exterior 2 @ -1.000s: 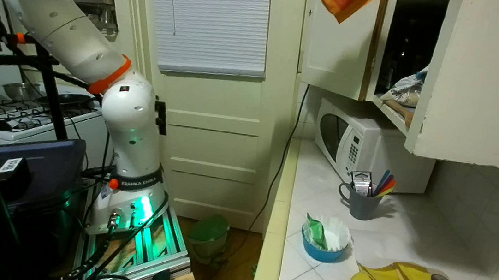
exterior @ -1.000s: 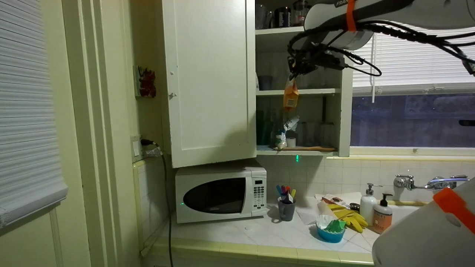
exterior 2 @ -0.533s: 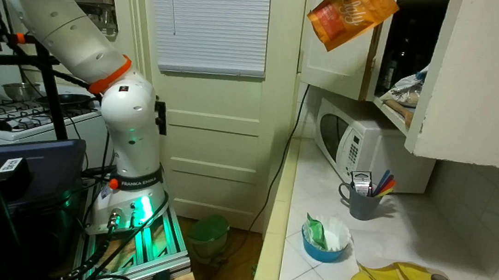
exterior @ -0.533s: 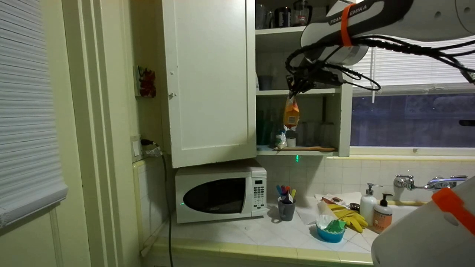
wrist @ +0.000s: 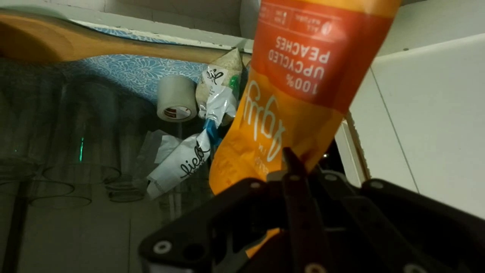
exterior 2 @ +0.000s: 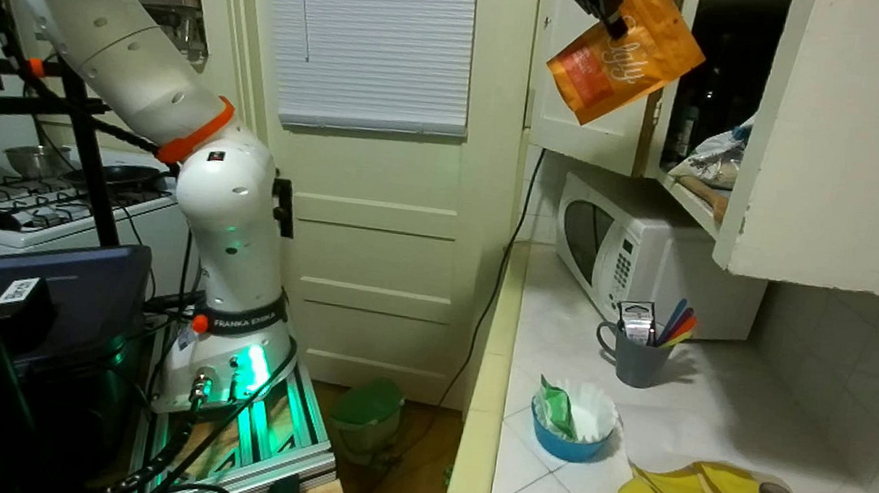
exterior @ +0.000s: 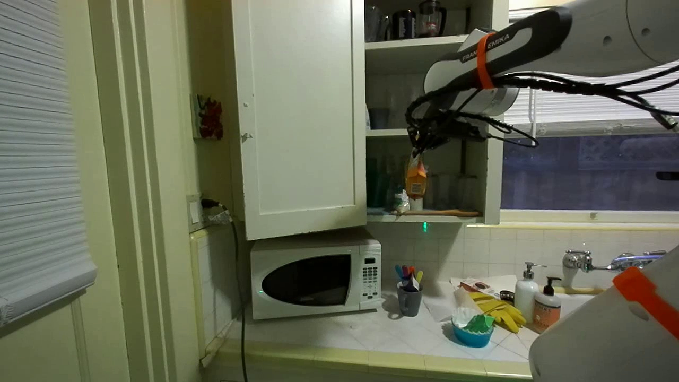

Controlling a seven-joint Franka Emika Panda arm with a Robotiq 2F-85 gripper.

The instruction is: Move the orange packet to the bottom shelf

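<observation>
I am holding the orange packet in the gripper, jaws clenched on it; grasping complete, placement on the bottom shelf judged outstanding.

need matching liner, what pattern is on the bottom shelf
Blue liner with pale floral swirls, best in the wrist view.

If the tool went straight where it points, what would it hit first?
Past the orange packet the tool holds, probably the clipped bag on the bottom shelf; depth is unclear behind the packet.
</observation>
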